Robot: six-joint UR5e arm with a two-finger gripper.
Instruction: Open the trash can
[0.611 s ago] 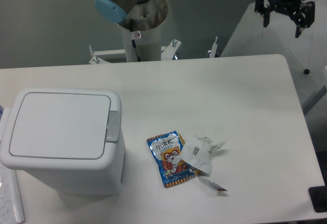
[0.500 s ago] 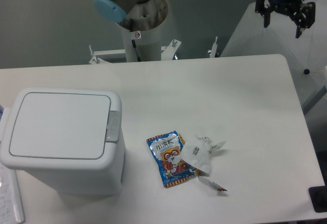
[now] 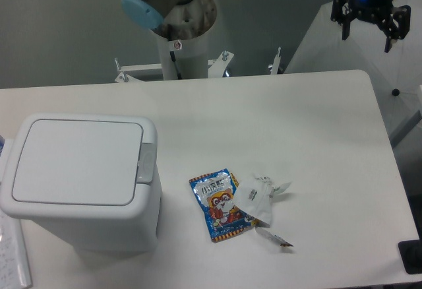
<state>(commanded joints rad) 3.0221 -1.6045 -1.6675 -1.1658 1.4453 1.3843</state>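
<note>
I am holding the gripper point(image 3: 366, 30) spread and empty, high at the counter's point(image 3: 277, 117) far right corner. The trash can point(image 3: 79, 180), lid lying shut, is sitting well apart at near left, grey push tab point(image 3: 146, 162) facing the gripper's side.

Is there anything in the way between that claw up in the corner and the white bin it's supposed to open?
Nothing visible blocks it. The gripper hangs open beyond the table's far right corner, and the trash can sits at the left with its lid shut. The snack packet and crumpled wrapper lie flat nearer the front edge, below a direct path.
</note>
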